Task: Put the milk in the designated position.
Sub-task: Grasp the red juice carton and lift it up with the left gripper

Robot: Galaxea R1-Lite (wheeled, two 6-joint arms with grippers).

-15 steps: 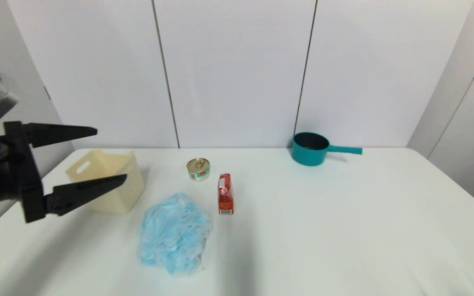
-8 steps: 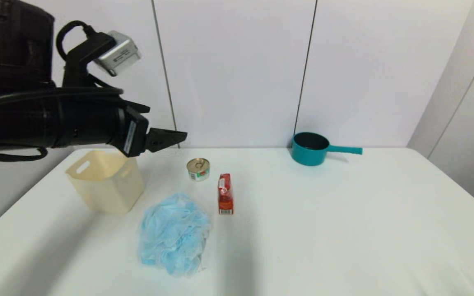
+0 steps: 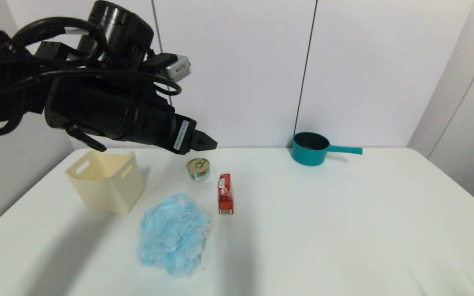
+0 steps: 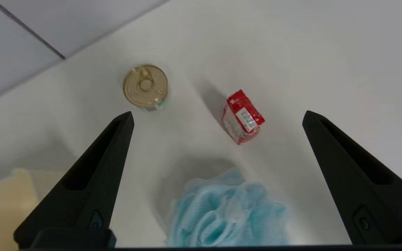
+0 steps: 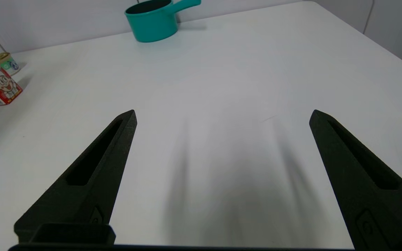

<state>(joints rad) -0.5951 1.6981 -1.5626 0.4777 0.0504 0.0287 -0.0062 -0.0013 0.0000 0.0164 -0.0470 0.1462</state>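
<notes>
Head view: left pincer (image 4: 216, 116) spread above the milk (image 3: 225, 194) beside the cream bin (image 3: 106, 181).

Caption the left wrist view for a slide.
Open left gripper high above the table, fingers framing the milk, the tin can and a blue mesh sponge.

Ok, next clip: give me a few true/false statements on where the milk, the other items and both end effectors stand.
1. The milk lies on the table, ungrasped. True.
2. The left end effector is shut on the tin. False: it is open, held above the tin can and the milk.
3. The blue bath pouf sits inside the cream bin. False: it lies on the table beside the bin.
4. The right end effector is open and holds nothing. True.
5. The teal saucepan stands near the wall. True.
</notes>
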